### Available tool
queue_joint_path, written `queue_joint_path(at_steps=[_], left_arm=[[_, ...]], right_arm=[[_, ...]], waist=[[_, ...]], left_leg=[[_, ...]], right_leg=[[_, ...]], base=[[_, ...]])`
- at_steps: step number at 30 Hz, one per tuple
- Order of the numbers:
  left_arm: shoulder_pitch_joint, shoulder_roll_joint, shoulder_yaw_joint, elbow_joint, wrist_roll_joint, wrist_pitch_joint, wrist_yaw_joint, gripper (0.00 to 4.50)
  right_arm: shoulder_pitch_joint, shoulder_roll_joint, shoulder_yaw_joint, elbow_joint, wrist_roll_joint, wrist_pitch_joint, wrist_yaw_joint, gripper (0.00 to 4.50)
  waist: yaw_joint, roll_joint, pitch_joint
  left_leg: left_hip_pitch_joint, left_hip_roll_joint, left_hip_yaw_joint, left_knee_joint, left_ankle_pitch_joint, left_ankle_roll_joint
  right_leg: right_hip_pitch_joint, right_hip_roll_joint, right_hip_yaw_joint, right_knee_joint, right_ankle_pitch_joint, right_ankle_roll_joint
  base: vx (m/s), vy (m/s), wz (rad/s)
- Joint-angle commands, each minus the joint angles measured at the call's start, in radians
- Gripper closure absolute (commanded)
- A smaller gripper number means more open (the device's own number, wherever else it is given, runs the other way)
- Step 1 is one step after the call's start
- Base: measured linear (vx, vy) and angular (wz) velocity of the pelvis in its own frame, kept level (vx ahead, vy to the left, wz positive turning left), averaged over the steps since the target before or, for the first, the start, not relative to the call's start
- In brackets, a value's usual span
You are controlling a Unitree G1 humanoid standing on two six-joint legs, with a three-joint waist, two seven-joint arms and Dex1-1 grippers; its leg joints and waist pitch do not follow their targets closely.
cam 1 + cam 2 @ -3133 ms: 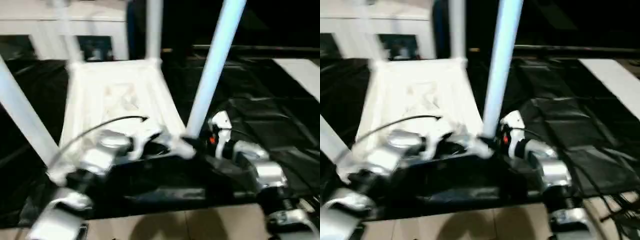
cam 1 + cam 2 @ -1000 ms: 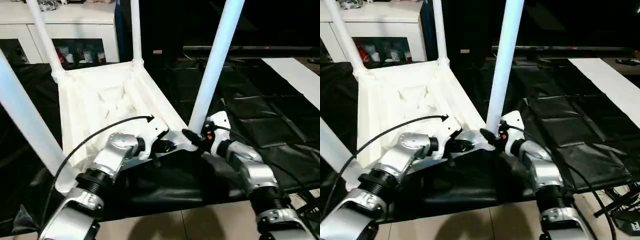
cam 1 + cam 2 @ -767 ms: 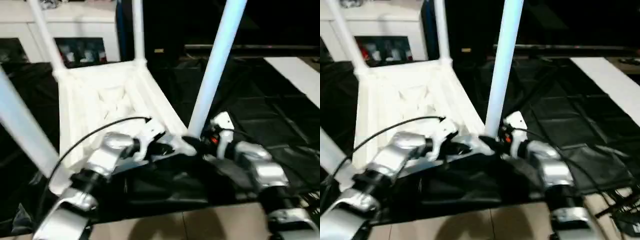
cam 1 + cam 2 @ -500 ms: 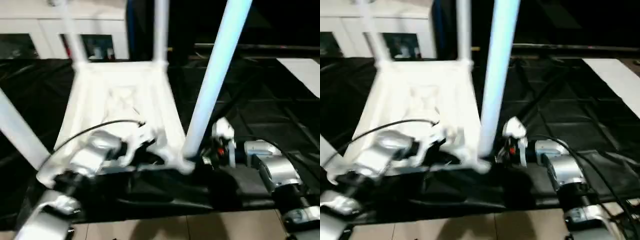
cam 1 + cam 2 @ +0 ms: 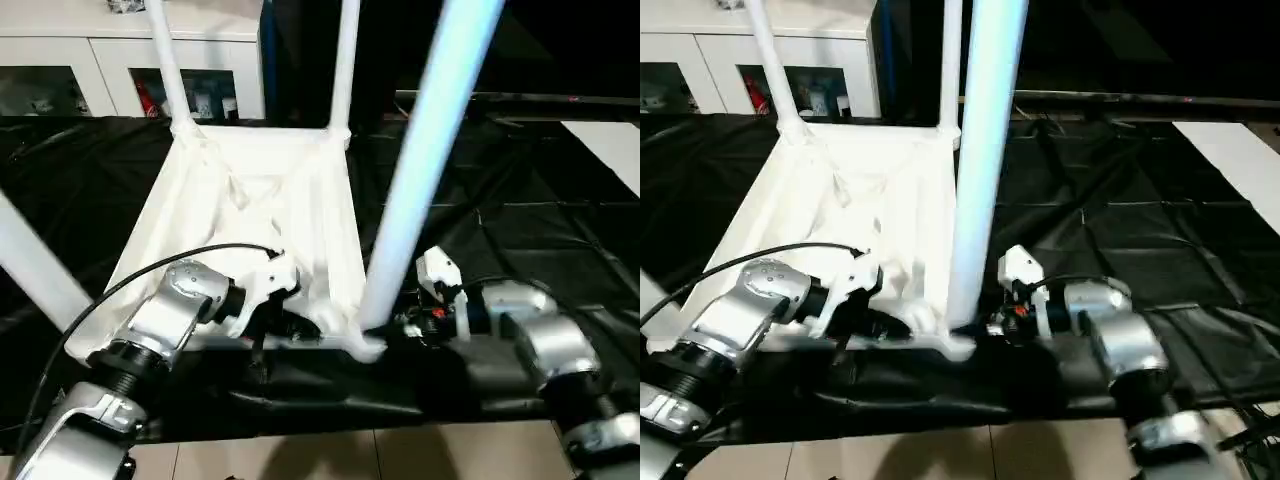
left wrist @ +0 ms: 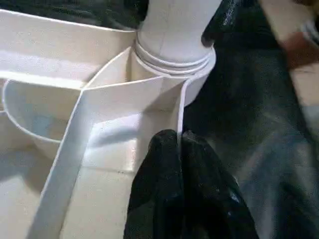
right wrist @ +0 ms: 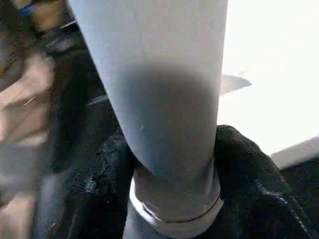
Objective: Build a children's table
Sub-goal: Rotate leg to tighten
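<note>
The white children's table (image 5: 260, 200) lies upside down on black cloth, ribbed underside up, with its legs standing in the corner sockets. My left gripper (image 6: 178, 144) is shut on the thin rim wall beside the near right corner socket (image 6: 172, 55). My right gripper (image 7: 172, 172) is shut around the base of the near right leg (image 5: 420, 170), one black finger (image 7: 92, 186) on each side, just above the socket. In the head views both grippers meet at that corner (image 5: 365, 340). The near left leg (image 5: 35, 265) and the two far legs (image 5: 345, 60) stand upright.
A white cabinet with glass doors (image 5: 100, 45) stands behind the table. Crumpled black cloth (image 5: 520, 200) covers the work surface, with a white board (image 5: 610, 150) at the far right. Tan floor tiles (image 5: 330, 455) show along the near edge.
The camera has moved a little, so the whole picture has shifted slightly. Both grippers keep their hold at the near right corner. My right forearm now reaches in more from the side.
</note>
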Motion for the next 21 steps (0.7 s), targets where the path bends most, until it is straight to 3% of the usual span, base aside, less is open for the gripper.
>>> queue_joint_path(at_steps=[1,2,3,5,6,7,8,10,11,12,14,15,17,18,20,21], left_arm=[[-0.053,-0.073,0.033,0.024,0.007,-0.017,0.142,4.50],[-0.084,-0.136,0.056,0.075,0.020,-0.008,0.265,4.50],[-0.095,-0.158,0.062,0.089,0.022,-0.003,0.299,4.50],[-0.113,-0.197,0.063,0.112,0.029,-0.001,0.351,4.50],[-0.121,-0.218,0.063,0.124,0.032,0.001,0.379,4.50],[-0.127,-0.250,0.059,0.138,0.038,-0.001,0.414,4.50],[-0.128,-0.257,0.057,0.141,0.039,-0.003,0.422,4.50],[-0.129,-0.280,0.047,0.151,0.048,-0.011,0.442,4.50],[-0.128,-0.286,0.043,0.154,0.051,-0.015,0.443,4.50],[-0.127,-0.297,0.038,0.158,0.055,-0.024,0.435,4.50],[-0.123,-0.301,0.027,0.158,0.060,-0.035,0.411,4.50],[-0.120,-0.294,0.021,0.156,0.062,-0.042,0.396,4.50],[-0.119,-0.287,0.020,0.154,0.061,-0.048,0.387,4.50],[-0.118,-0.281,0.019,0.154,0.060,-0.053,0.378,4.50],[-0.106,-0.240,0.009,0.132,0.051,-0.066,0.310,4.50],[-0.100,-0.221,0.004,0.120,0.048,-0.067,0.281,4.50]], right_arm=[[0.004,0.067,0.009,0.061,-0.026,-0.007,-0.143,2.42],[0.002,0.121,-0.020,0.116,-0.055,-0.021,-0.310,2.42],[0.004,0.140,-0.029,0.129,-0.060,-0.023,-0.359,2.43],[0.002,0.181,-0.046,0.145,-0.067,-0.018,-0.454,2.47],[-0.001,0.205,-0.052,0.154,-0.072,-0.020,-0.501,2.48],[-0.009,0.247,-0.061,0.171,-0.081,-0.024,-0.576,2.49],[-0.010,0.256,-0.063,0.174,-0.083,-0.025,-0.590,2.49],[-0.017,0.292,-0.060,0.182,-0.089,-0.034,-0.617,2.49],[-0.019,0.302,-0.054,0.183,-0.091,-0.043,-0.617,2.49],[-0.022,0.323,-0.039,0.184,-0.091,-0.080,-0.587,2.49],[-0.024,0.338,-0.016,0.174,-0.082,-0.111,-0.516,2.49],[-0.024,0.334,-0.013,0.159,-0.061,-0.091,-0.477,1.95],[-0.024,0.328,-0.016,0.151,-0.051,-0.076,-0.459,1.81],[-0.024,0.320,-0.017,0.146,-0.044,-0.067,-0.441,1.81],[-0.016,0.260,0.006,0.111,-0.038,-0.052,-0.339,1.44],[-0.014,0.233,0.013,0.101,-0.041,-0.050,-0.307,1.44]], waist=[[-0.004,-0.002,-0.055],[-0.012,-0.001,-0.052],[-0.017,-0.001,-0.049],[-0.032,-0.006,-0.054],[-0.035,-0.007,-0.052],[-0.037,0.004,-0.052],[-0.045,-0.004,-0.053],[-0.050,-0.003,-0.051],[-0.054,0.005,-0.052],[-0.054,0.007,-0.052],[-0.056,0.004,-0.051],[-0.056,0.005,-0.051],[-0.056,0.005,-0.053],[-0.056,-0.001,-0.053],[-0.051,0.001,-0.056],[-0.049,-0.004,-0.056]], left_leg=[[0.004,0.022,-0.003,-0.067,-0.287,0.027],[0.004,0.020,-0.004,-0.068,-0.302,0.014],[0.007,0.018,-0.003,-0.067,-0.324,0.007],[-0.001,0.013,-0.014,-0.067,-0.345,0.002],[-0.002,0.012,-0.012,-0.067,-0.345,0.007],[0.007,0.010,-0.011,-0.063,-0.355,0.009],[0.004,0.008,-0.010,-0.062,-0.364,0.014],[0.008,0.007,-0.011,-0.061,-0.382,0.022],[0.008,0.007,-0.012,-0.062,-0.395,0.026],[0.008,0.008,-0.013,-0.063,-0.402,0.028],[0.007,0.009,-0.014,-0.064,-0.416,0.033],[0.006,0.010,-0.015,-0.066,-0.416,0.036],[0.004,0.012,-0.015,-0.068,-0.411,0.038],[0.003,0.013,-0.014,-0.068,-0.406,0.040],[0.000,0.014,-0.013,-0.068,-0.381,0.056],[0.000,0.016,-0.011,-0.069,-0.370,0.060]], right_leg=[[0.049,-0.051,0.044,-0.076,-0.409,-0.163],[0.046,-0.051,0.043,-0.081,-0.448,-0.148],[0.042,-0.049,0.040,-0.087,-0.483,-0.138],[0.054,-0.054,0.031,-0.093,-0.560,-0.091],[0.052,-0.052,0.031,-0.097,-0.566,-0.083],[0.041,-0.053,0.031,-0.103,-0.577,-0.081],[0.042,-0.050,0.029,-0.106,-0.583,-0.078],[0.037,-0.049,0.025,-0.111,-0.606,-0.070],[0.038,-0.047,0.024,-0.115,-0.601,-0.071],[0.037,-0.048,0.024,-0.114,-0.595,-0.073],[0.038,-0.047,0.023,-0.113,-0.586,-0.078],[0.039,-0.046,0.025,-0.111,-0.576,-0.084],[0.041,-0.047,0.028,-0.106,-0.548,-0.096],[0.042,-0.047,0.029,-0.106,-0.541,-0.100],[0.048,-0.048,0.034,-0.099,-0.497,-0.117],[0.048,-0.049,0.036,-0.097,-0.482,-0.126]], base=[[0.000,0.000,0.00],[0.000,0.000,0.00],[0.000,0.000,0.00],[0.000,0.000,0.00],[0.000,0.000,0.00],[0.000,0.000,0.00],[0.000,0.000,0.00],[0.000,0.000,0.00],[0.000,0.000,0.00],[0.000,0.000,0.00],[0.000,0.000,0.00],[0.000,0.000,0.00],[0.000,0.000,0.00],[0.000,0.000,0.00],[0.000,0.000,0.00],[0.000,0.000,0.00]])
